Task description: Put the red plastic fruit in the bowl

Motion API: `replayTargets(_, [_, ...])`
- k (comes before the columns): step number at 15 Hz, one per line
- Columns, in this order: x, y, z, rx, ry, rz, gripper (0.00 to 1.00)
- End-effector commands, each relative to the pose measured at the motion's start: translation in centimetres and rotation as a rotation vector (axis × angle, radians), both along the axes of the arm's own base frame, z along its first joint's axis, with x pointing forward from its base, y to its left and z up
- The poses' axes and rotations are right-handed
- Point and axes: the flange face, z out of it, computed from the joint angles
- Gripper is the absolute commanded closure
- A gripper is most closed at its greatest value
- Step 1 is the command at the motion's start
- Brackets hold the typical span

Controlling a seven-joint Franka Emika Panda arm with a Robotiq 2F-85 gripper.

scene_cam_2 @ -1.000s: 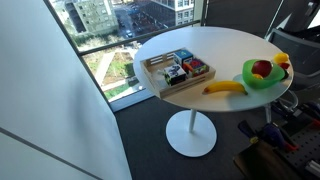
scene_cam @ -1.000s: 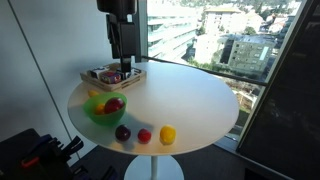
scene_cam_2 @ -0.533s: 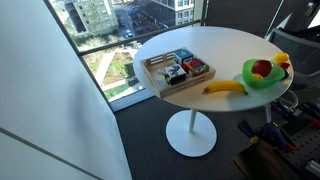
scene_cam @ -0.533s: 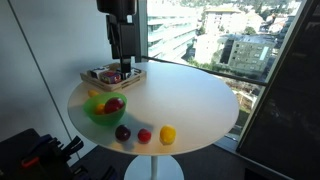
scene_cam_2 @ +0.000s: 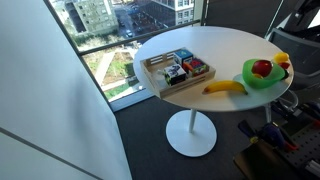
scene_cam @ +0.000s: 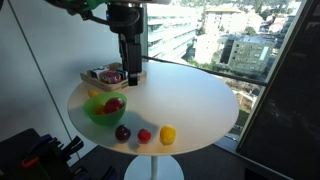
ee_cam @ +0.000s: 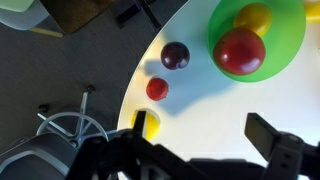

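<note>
Gripper (ee_cam: 205,142) fingers come in from the bottom edge of the wrist view, set wide apart with only bare white table (ee_cam: 215,105) between them and nothing held. In an exterior view the gripper (scene_cam: 129,73) hangs from the dark arm at upper centre, high over the table near the loose fruit.

The red plastic fruit (scene_cam: 144,135) lies on the table near the front edge, outside the bowl (scene_cam: 104,109), which sits to its upper left. It lies between a maroon fruit (scene_cam: 122,132) on its left and a yellow fruit (scene_cam: 167,134) on its right, the three in a loose row.

In the wrist view the red plastic fruit (ee_cam: 157,89) is left of centre, below the maroon fruit (ee_cam: 175,55); the yellow fruit (ee_cam: 146,122) is partly hidden by the gripper. The bowl (ee_cam: 285,35) fills the upper right and holds a larger red fruit (ee_cam: 240,51) and a yellow piece (ee_cam: 256,15).
</note>
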Motion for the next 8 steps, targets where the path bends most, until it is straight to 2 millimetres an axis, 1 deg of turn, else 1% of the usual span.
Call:
replayTargets(1, [0.9,-0.5,-1.8,-0.041,-0.006,-0.08,0.0])
replayTargets(4, [1.5,-0.9,-3.9,-0.062,0.011,-0.136,0.0])
replayTargets(8, [2.1,-1.5,-6.6,-0.103,0.046,-0.151,0.0])
